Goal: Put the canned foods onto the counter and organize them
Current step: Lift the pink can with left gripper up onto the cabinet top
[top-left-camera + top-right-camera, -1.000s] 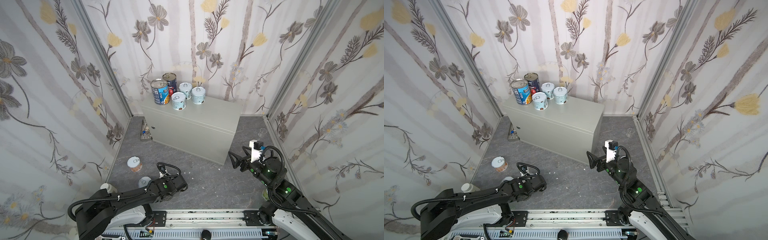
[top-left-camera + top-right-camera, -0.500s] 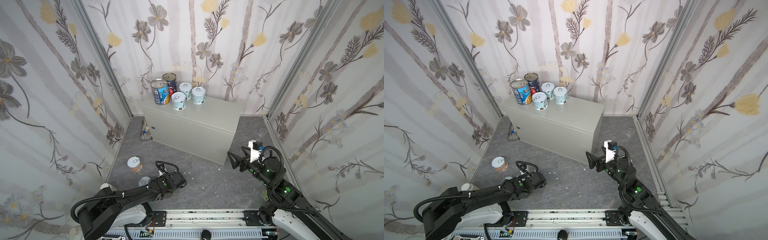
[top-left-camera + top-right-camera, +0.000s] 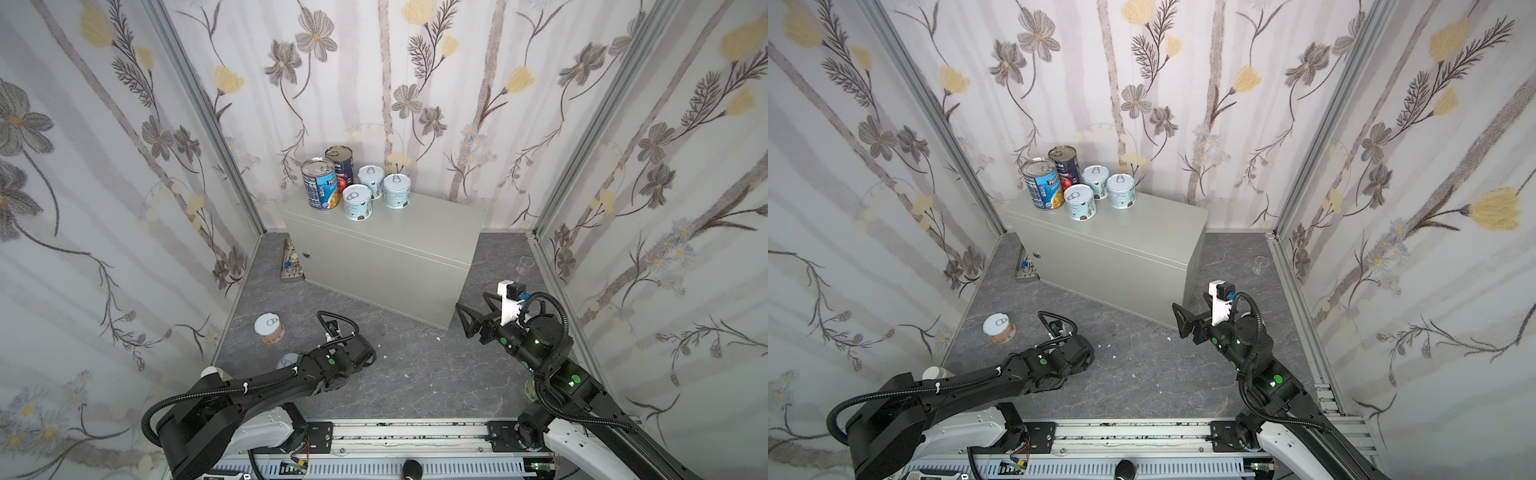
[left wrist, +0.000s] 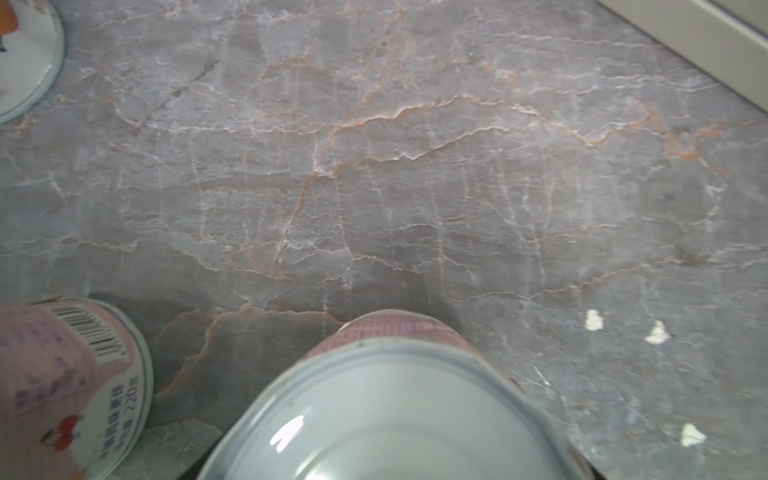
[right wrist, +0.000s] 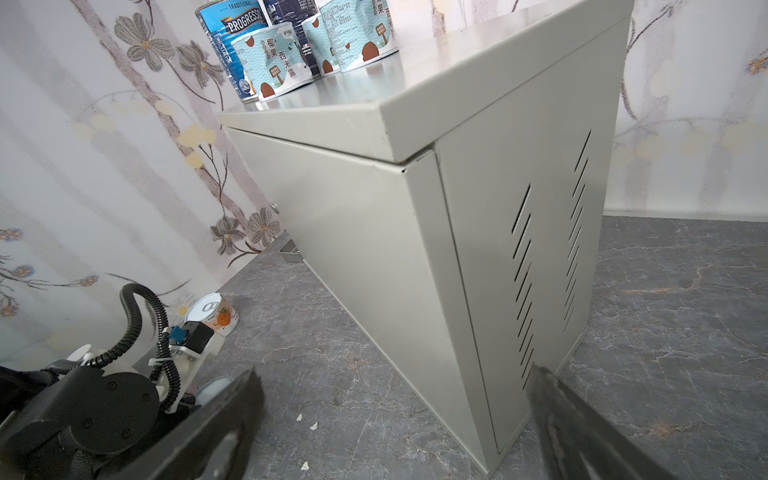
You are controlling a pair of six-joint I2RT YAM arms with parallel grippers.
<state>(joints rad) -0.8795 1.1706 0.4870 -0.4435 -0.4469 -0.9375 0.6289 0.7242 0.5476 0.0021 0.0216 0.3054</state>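
Five upright cans (image 3: 319, 185) atop counter (image 3: 432, 224)

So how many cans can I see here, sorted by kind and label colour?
Tall cans on the counter: 2
Teal-label short cans on the counter: 3
Orange-label short can on the floor: 1
Pink-label short cans on the floor: 2
Total: 8 cans in view; more may be hidden.

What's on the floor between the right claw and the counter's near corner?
Only bare marbled floor with a few white crumbs, no can. The right wrist view shows it: the open right claw faces a corner of the counter.
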